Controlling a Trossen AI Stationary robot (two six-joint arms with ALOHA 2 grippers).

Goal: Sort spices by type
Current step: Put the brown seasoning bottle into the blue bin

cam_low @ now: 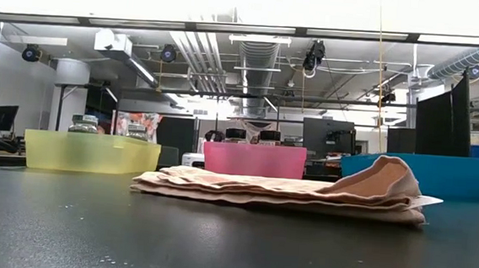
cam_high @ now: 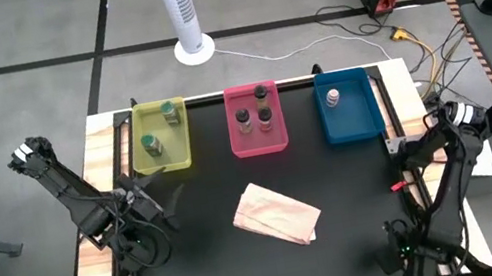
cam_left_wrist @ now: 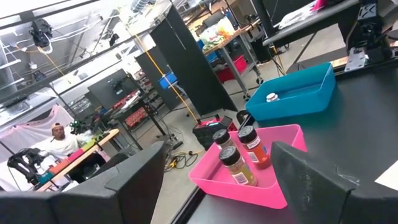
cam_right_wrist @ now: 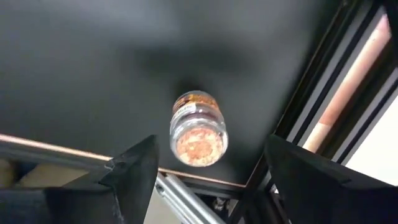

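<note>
Left arm waits at the table's left side; left gripper (cam_left_wrist: 217,149) has its jaws spread wide, grasping nothing. Yellow tray (cam_high: 166,165): two green-filled spice jars (cam_high: 153,144), upright. Pink tray (cam_high: 261,148): three brown-filled jars (cam_high: 244,118), upright, close together. The tan folded cloth (cam_high: 275,214) lies flat mid-table, well apart from the trays. Blue tray (cam_high: 356,131): one pale-capped jar (cam_high: 332,96) standing alone. The right arm is at the table's right edge. In its wrist view, the right gripper (cam_right_wrist: 211,142) has its jaws parted with neither finger touching anything. Between and beyond them sits a pinkish-filled jar (cam_right_wrist: 199,127), seen end-on against the dark table (cam_right_wrist: 93,62) near the edge rail. You cannot tell from this view whether it stands or lies. By its contents it likely belongs in the blue tray. Handling judgement: the jars look light, rigid and smooth-walled, so they may slip or roll if nudged sideways. Take hold across the cylinder's middle, below the cap, with the jaws square to the wall. Grip firmly but gently in case the wall is glass.
</note>
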